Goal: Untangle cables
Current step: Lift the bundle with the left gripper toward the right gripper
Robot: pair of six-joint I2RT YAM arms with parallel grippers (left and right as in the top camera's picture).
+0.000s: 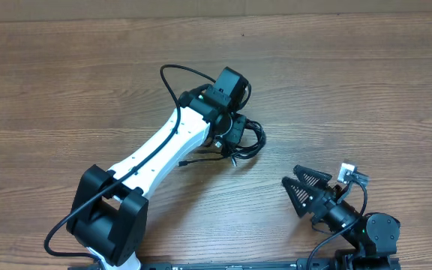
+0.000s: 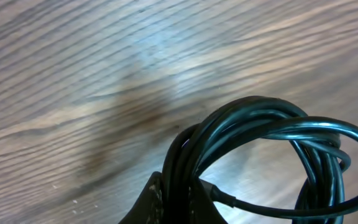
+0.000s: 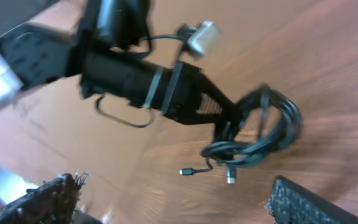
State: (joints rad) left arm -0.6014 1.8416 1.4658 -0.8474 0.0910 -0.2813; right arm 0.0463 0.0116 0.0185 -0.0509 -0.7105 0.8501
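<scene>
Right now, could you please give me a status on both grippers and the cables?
Left gripper shut on the cables, bunched in loops. Right gripper open, apart from them. Nothing seen between the two.

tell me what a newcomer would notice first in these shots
First, the black knot of cables near the middle of the wooden table, pinched in the shut left end effector, with two small plug tips trailing out of the bundle. Next, the right end effector, wide open and empty at the table's near right, pointing toward the bundle.
</scene>
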